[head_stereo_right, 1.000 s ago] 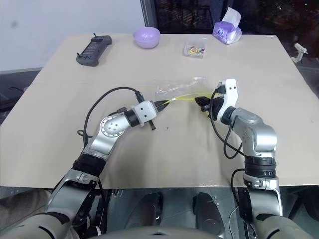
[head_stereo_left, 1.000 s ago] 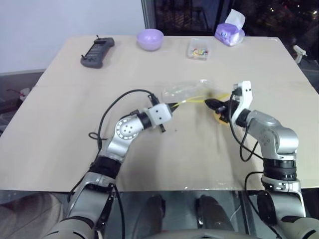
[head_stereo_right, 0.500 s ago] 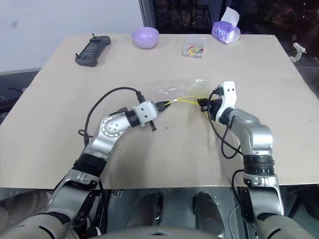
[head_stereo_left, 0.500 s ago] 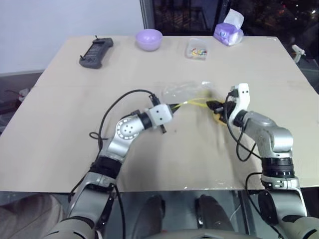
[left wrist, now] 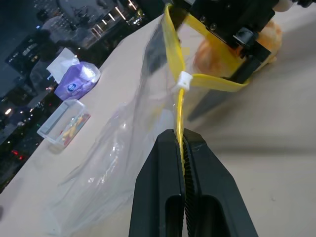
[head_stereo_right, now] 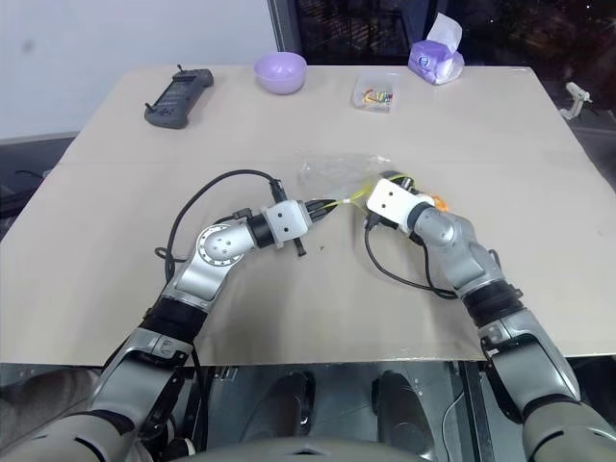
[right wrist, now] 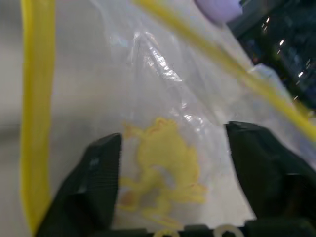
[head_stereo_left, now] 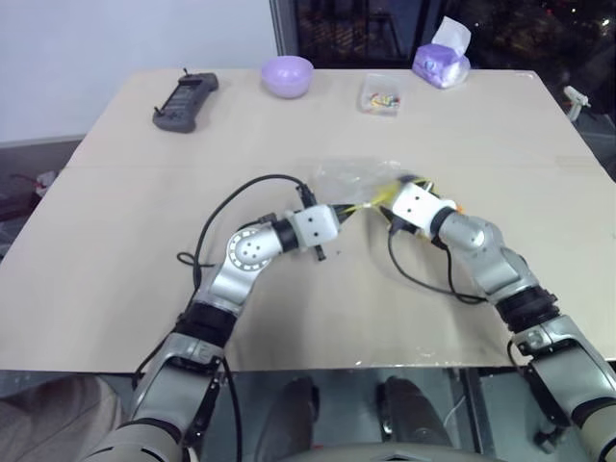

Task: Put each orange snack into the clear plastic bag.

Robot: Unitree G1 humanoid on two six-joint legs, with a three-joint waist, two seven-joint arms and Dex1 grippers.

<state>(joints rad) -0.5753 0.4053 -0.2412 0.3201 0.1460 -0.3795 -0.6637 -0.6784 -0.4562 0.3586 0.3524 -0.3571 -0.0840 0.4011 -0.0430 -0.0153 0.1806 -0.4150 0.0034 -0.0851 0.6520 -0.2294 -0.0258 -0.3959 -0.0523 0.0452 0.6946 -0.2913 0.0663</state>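
Left pincer (head_stereo_right: 322, 204) clamped on yellow seal strip of clear plastic bag (head_stereo_right: 337, 173), mid-table (head_stereo_right: 115, 231). Right pincer (head_stereo_right: 385, 185) at bag mouth, orange snack (head_stereo_right: 438, 202) just right of it. Lilac bowl (head_stereo_right: 280, 71) far edge.

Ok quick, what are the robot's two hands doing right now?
Left gripper: shut on the clear plastic bag, pinching its yellow seal strip.
Right gripper: open, fingers spread at the bag's mouth, holding nothing.

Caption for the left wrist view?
Left gripper pinches the bag by its yellow seal, snack beyond.
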